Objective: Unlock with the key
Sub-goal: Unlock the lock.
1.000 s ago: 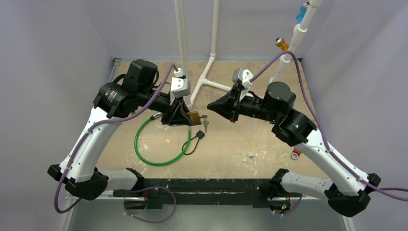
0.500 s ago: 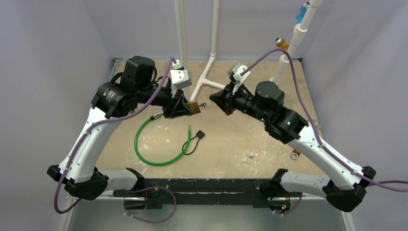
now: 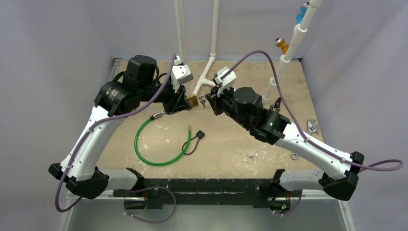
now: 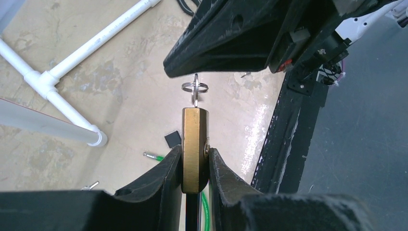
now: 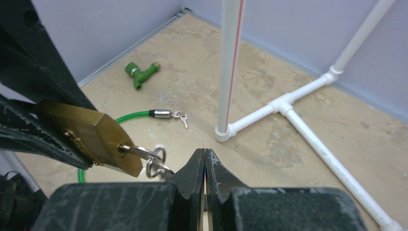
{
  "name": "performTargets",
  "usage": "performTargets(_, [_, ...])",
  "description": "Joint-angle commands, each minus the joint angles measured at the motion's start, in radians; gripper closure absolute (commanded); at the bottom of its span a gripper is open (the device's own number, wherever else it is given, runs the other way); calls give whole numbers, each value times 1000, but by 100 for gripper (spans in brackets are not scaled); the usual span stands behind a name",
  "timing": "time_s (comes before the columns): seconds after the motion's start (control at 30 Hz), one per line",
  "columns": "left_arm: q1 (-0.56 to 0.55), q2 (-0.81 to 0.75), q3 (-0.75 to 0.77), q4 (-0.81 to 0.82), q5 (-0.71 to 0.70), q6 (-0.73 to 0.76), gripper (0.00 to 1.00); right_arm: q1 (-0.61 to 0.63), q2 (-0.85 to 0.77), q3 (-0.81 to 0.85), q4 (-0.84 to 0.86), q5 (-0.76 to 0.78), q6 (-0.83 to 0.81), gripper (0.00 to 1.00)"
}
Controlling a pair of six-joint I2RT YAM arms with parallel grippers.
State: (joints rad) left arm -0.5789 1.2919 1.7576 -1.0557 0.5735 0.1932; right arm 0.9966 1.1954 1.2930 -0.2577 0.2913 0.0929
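Observation:
A brass padlock (image 3: 193, 100) is held off the table in my left gripper (image 3: 185, 104), which is shut on its body (image 4: 195, 144). A silver key (image 5: 137, 152) sits in the keyhole, with a key ring (image 5: 156, 161) hanging off it; the ring also shows in the left wrist view (image 4: 195, 87). My right gripper (image 5: 205, 153) is shut and empty, with its tips just right of the ring. In the top view the right gripper (image 3: 210, 101) faces the padlock's key end. A green cable (image 3: 159, 154) lies looped on the table.
White PVC pipes (image 3: 207, 72) stand behind the grippers, one upright close by (image 5: 230, 67). A black tag (image 3: 199, 134) lies by the cable. A green valve (image 5: 142, 73) and a small loose key (image 5: 182, 118) lie on the table. A wrench (image 3: 312, 127) lies at the right.
My left gripper has carried the padlock toward the back. My right arm has swung left and forward, bringing its shut gripper close to the key.

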Motion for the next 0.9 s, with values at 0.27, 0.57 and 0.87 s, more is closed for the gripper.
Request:
performTargets(0.27, [-6, -23, -1, 75, 9, -10, 100, 46, -11, 56, 88, 128, -86, 100])
performTargets(0.57, [-12, -22, -2, 77, 7, -8, 100, 168, 51, 97, 108, 197, -176, 100])
performTargets(0.87, [-11, -13, 38, 97, -15, -40, 100, 206, 68, 77, 131, 147, -61, 100])
